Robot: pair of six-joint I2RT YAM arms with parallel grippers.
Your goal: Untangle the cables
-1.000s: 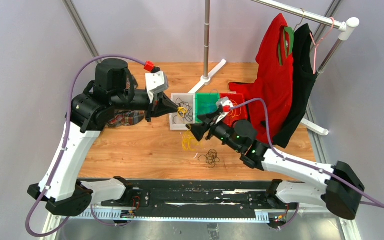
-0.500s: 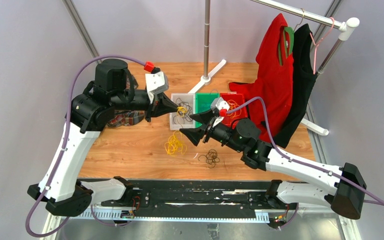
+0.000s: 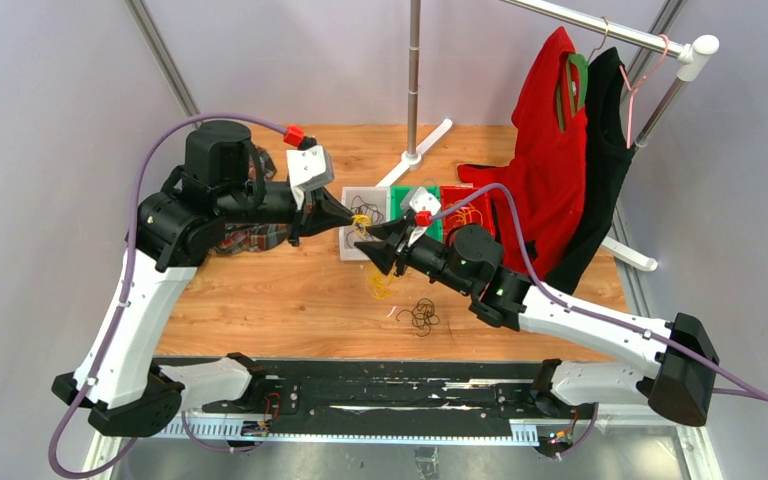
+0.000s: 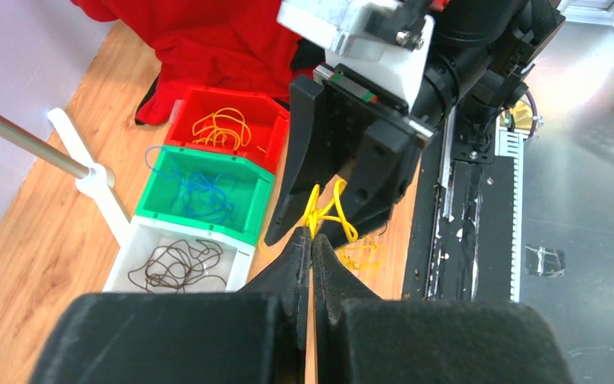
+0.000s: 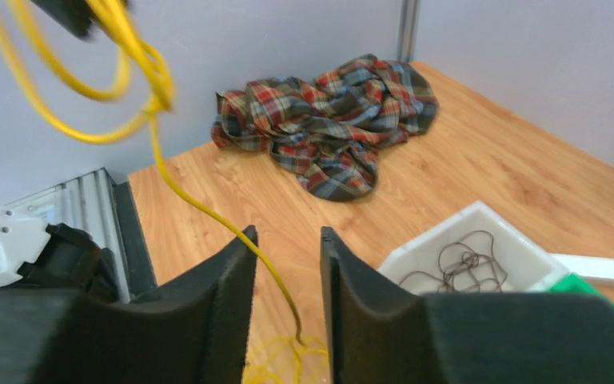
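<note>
The left end effector was pressed together on the yellow cable, holding its upper loops off the counter near the white bin, while one strand trailed down to a yellow heap on the wood. The right end effector faced it from just beside, its fingers spread, with that strand passing through the gap unpinched. A black cable lay loose on the counter, apart from both.
</note>
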